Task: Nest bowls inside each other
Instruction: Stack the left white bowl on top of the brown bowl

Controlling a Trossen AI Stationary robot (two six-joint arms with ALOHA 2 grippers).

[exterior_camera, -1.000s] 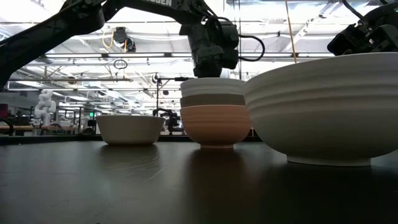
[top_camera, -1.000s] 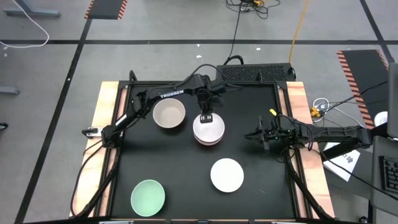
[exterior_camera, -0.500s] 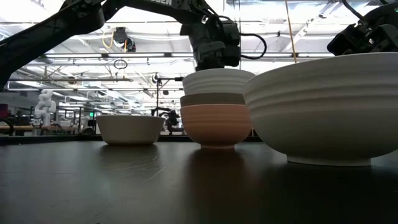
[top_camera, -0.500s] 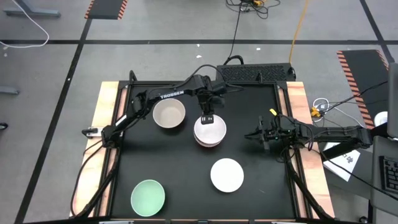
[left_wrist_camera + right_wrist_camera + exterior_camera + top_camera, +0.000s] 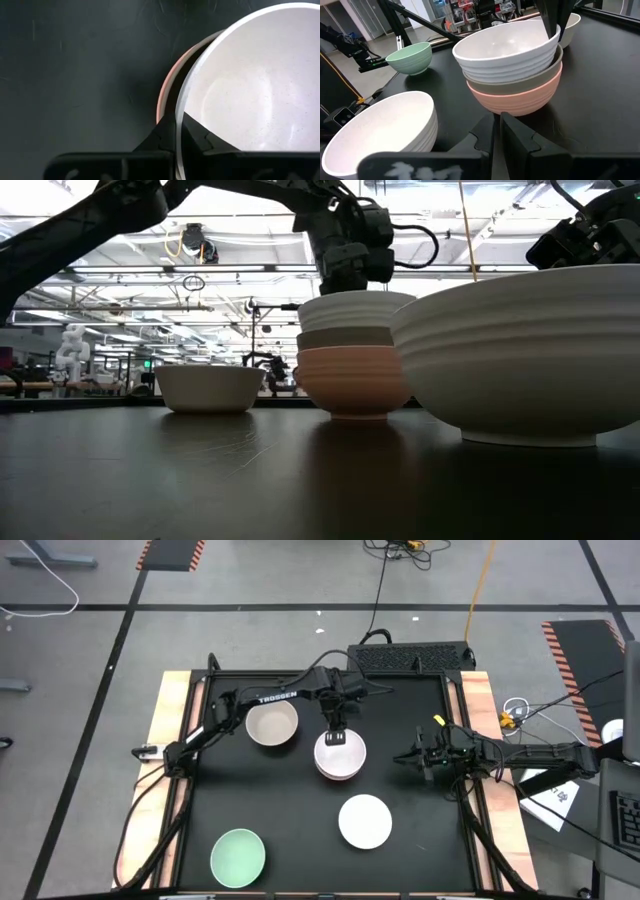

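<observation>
- Three bowls are sitting nested mid-table: a white bowl (image 5: 506,47) tilting in an olive bowl (image 5: 520,80), inside a salmon bowl (image 5: 520,100).
- Left gripper (image 5: 337,732) is pinching the white bowl's rim; seating and releasing it probably come next.
- Right gripper (image 5: 424,761) is waiting at the table's right side, fingers closed on nothing.
- Ribbed matte walls, speckled interiors are showing.
- Remaining beige bowl (image 5: 272,723), mint bowl (image 5: 238,856) and second white bowl (image 5: 364,821) are standing apart.

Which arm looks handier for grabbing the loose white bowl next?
The right gripper: it waits free just beside the white bowl. The left gripper is shut on the stack's top bowl.
</observation>
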